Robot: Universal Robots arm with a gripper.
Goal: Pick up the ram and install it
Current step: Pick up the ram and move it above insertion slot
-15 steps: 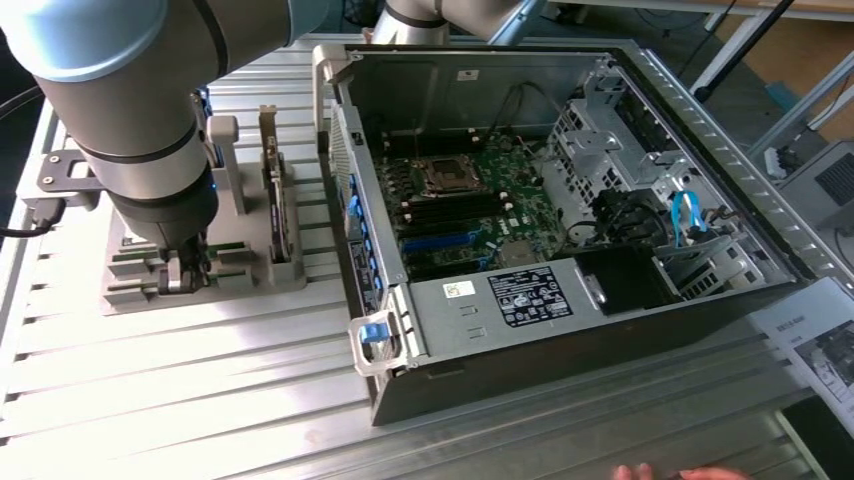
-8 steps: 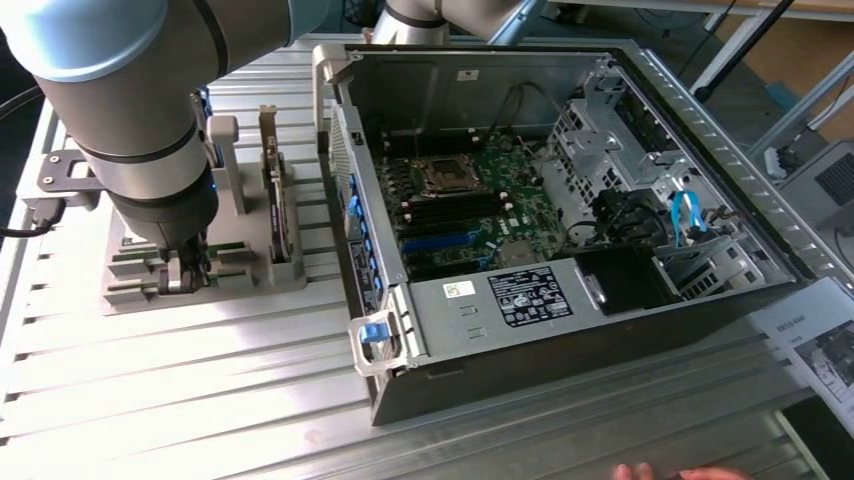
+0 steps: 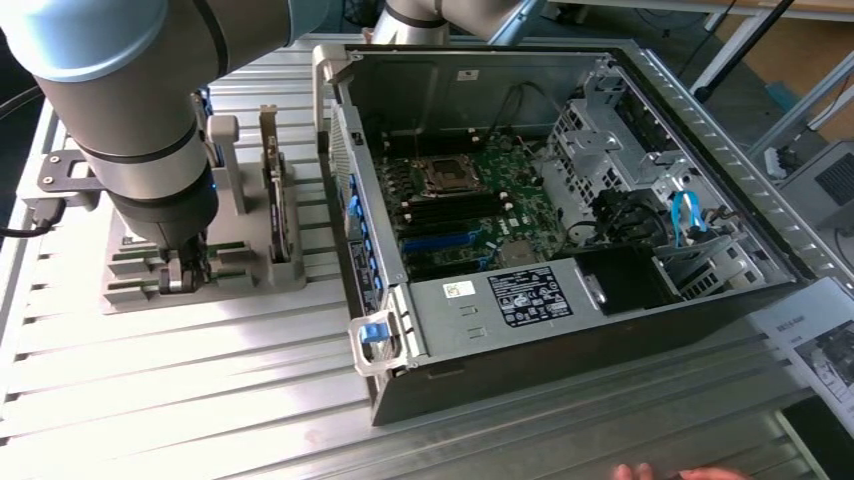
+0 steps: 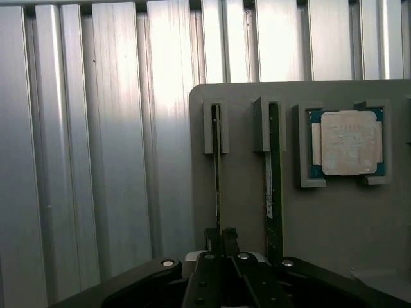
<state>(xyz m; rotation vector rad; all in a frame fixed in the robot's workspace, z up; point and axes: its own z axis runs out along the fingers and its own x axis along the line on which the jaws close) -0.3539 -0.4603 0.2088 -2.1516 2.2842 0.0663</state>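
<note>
Plainly, the job was at its first step, with nothing yet installed. The ribbed metal table (image 3: 200,400) carried the open computer case (image 3: 534,330) on the exterior view's right, its motherboard (image 3: 467,190) exposed and its long memory slots (image 3: 441,215) seemingly unfilled, though that was hard to be sure of. On the exterior view's left the arm (image 3: 120,100) reached straight down over a grey holder (image 4: 244,102) that sat just beside the case. A dark expansion card (image 3: 276,200) stood upright at the holder's side nearer the case. The end effector (image 4: 219,236) was down at the holder, its fingers (image 4: 210,236) drawn nearly together with the thin edge of the ram (image 4: 218,186) between them, so it appeared to be pinching the stick rather than merely straddling it. The ram stood on edge in its slot in the holder, not lifted. A second stick (image 4: 272,192) with a white label stood in the neighbouring slot, and beyond it the square processor chip (image 4: 347,142) lay flat in its own pocket, neither one touched. As I judged it, the grasp was made or all but made. The lift, the carry across to the case and the seating in a memory slot all remained. A hand (image 3: 667,472) rested at the near edge of the table, well apart from the work.
</note>
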